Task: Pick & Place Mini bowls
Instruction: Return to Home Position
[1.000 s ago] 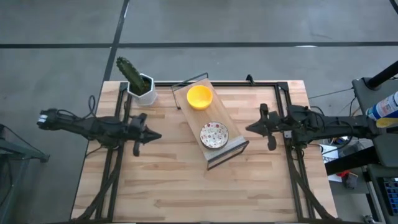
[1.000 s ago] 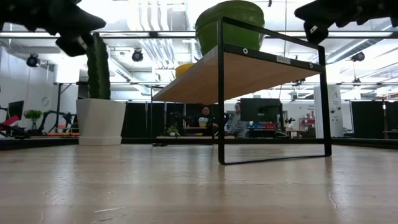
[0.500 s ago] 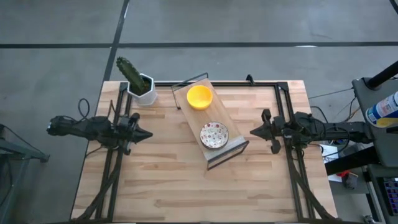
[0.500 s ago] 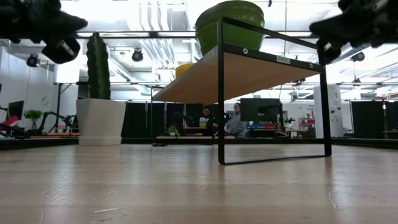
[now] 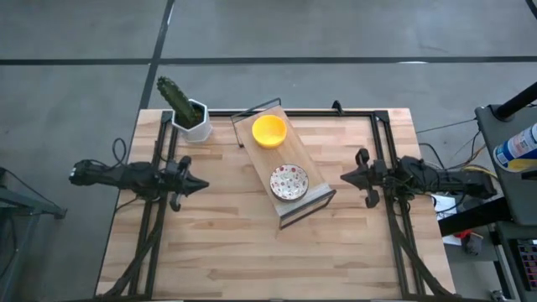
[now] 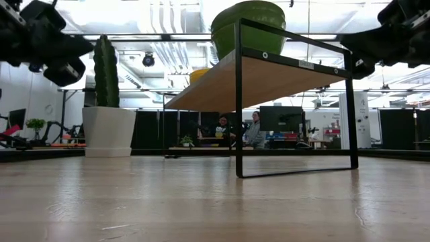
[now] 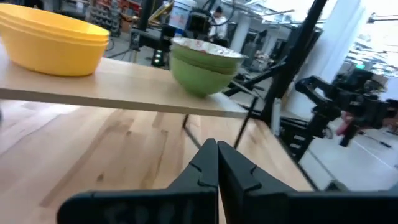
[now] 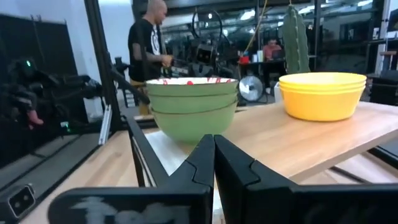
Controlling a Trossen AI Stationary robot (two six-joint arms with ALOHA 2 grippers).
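High view: you had the yellow bowls (image 5: 269, 131) and speckled bowls (image 5: 289, 182) nested on the shelf (image 5: 280, 157), which saves plank space. The left gripper (image 5: 195, 183) and right gripper (image 5: 344, 177) flanked the shelf, well apart from it; nothing looked left to carry.
Low view: both hung off the table.
Left wrist: fingers (image 7: 205, 167) pinched together, empty.
Right wrist: fingers (image 8: 202, 158) likewise.

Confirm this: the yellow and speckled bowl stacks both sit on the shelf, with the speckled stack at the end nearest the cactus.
One error: the high view shows the yellow stack at the shelf end nearest the cactus, the speckled stack at the other. Both sit on the shelf. The left tool and right tool hang shut at the sides.
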